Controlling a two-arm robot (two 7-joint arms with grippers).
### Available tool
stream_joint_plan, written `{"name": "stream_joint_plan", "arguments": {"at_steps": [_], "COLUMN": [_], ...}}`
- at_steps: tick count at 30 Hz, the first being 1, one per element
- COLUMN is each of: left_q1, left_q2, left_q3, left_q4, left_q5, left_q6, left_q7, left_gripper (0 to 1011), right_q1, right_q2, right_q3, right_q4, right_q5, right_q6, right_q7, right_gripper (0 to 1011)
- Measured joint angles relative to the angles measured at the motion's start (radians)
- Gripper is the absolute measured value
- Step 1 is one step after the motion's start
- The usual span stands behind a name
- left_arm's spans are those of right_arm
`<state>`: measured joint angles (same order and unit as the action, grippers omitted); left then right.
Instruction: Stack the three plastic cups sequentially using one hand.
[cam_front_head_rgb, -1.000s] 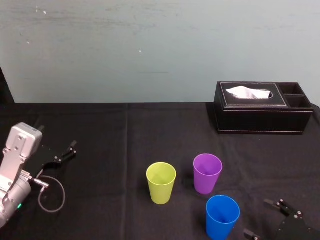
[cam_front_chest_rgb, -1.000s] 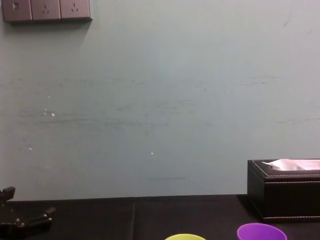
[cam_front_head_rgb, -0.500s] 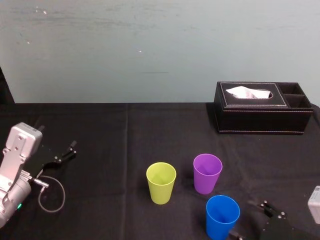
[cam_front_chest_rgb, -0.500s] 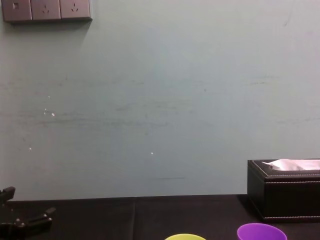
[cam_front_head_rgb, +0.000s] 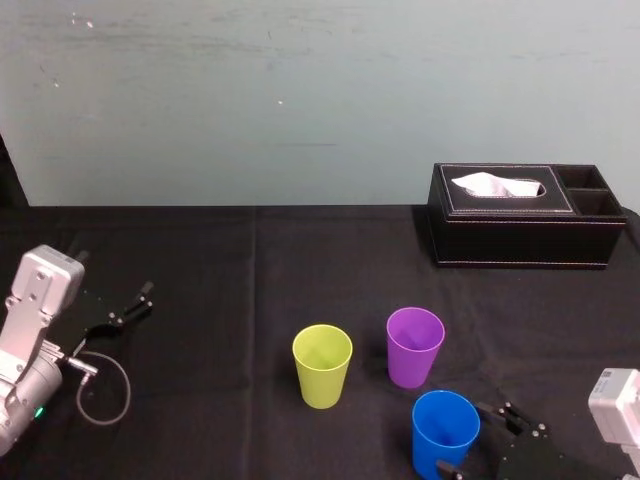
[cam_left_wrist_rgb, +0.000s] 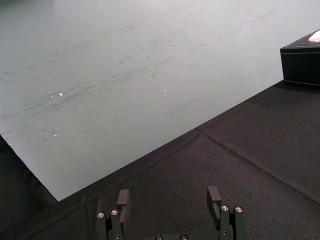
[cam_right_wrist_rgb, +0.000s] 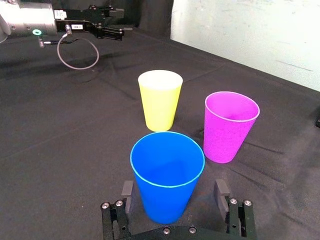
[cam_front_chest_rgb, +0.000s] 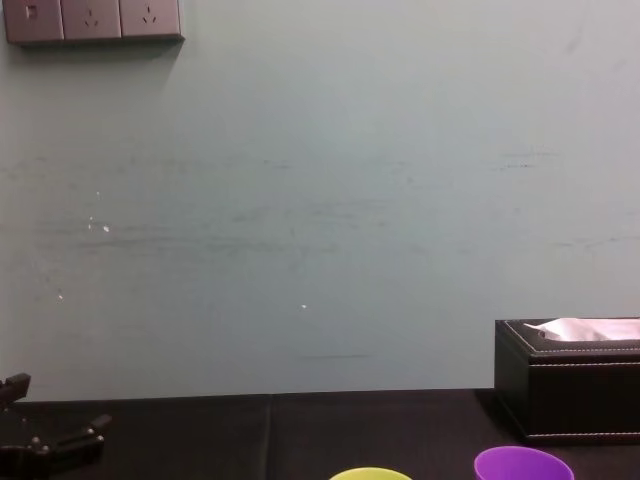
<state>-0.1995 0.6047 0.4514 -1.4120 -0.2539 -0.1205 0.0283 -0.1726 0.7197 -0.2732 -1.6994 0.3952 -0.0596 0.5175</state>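
Three plastic cups stand upright and apart on the black table: a yellow-green cup, a purple cup to its right, and a blue cup nearest me. In the right wrist view the blue cup is closest, with the yellow-green cup and purple cup behind it. My right gripper is open at the blue cup's right side. Its fingers flank the cup's base without touching it. My left gripper rests open at the far left, with nothing between its fingers.
A black leather tissue box stands at the back right by the wall. A grey cable loop lies beside the left arm. The black cloth between the cups and the left arm is bare.
My right gripper has moved in from the lower right toward the blue cup, and its fingers now stand on either side of it. The cups and left arm have not moved.
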Motion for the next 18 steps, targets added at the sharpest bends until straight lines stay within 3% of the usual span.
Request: {"name": "stream_joint_plan", "arguments": {"at_steps": [18], "left_q1": [0.000], "left_q2": [0.000], "left_q3": [0.000], "left_q4": [0.000], "left_q5": [0.000], "left_q6": [0.000], "left_q7": [0.000], "left_gripper": [1000], "right_q1": [0.037], "right_q2": [-0.052], "right_q3": [-0.021], "right_q4": [0.035], "right_q5": [-0.004], "right_q6": [0.011], "right_q7": [0.019], "right_gripper": [1003]}}
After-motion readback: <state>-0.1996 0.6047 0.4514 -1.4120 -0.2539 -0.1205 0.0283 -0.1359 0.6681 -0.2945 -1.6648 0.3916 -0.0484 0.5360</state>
